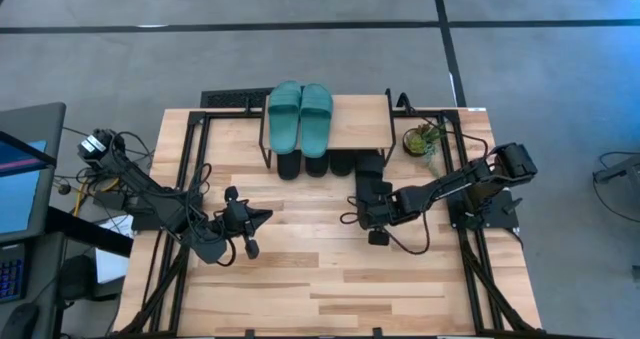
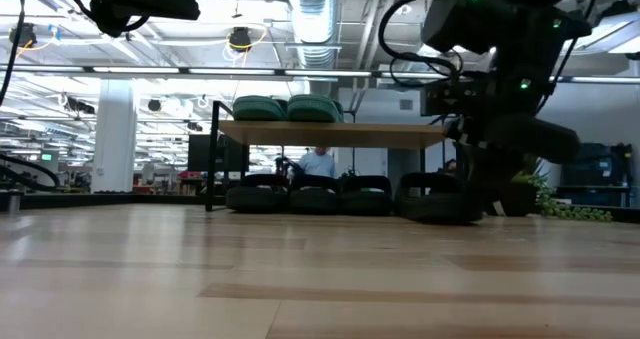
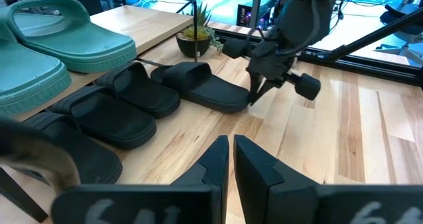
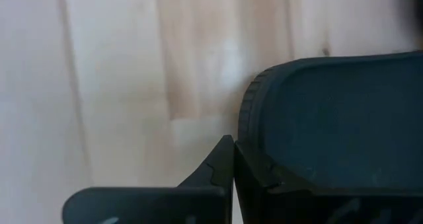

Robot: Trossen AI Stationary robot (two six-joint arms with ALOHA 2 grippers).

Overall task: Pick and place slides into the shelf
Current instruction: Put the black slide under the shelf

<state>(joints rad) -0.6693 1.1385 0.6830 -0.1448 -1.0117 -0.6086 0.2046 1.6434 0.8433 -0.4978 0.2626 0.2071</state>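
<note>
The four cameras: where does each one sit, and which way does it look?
High view: above the table, looking straight down; both arms, teal slides on the shelf.
Low view: at tabletop height, looking level at the shelf; right arm.
Left wrist view: behind the left hand, facing the black slides and right hand.
Right wrist view: close over one black slide.
All views share the black slides.

The table (image 1: pixel 300 279) is a light wooden plank surface edged by a black frame. The shelf (image 1: pixel 355 119) stands at its far side on thin black legs. A teal-green pair of slides (image 1: pixel 300 114) lies side by side on the shelf's top board. Black slides (image 3: pixel 109 108) lie on the table under the board, with one black slide (image 3: pixel 201 85) sticking out farther in front, near its right end. A small potted plant (image 1: pixel 424 139) stands near the far right corner.
</note>
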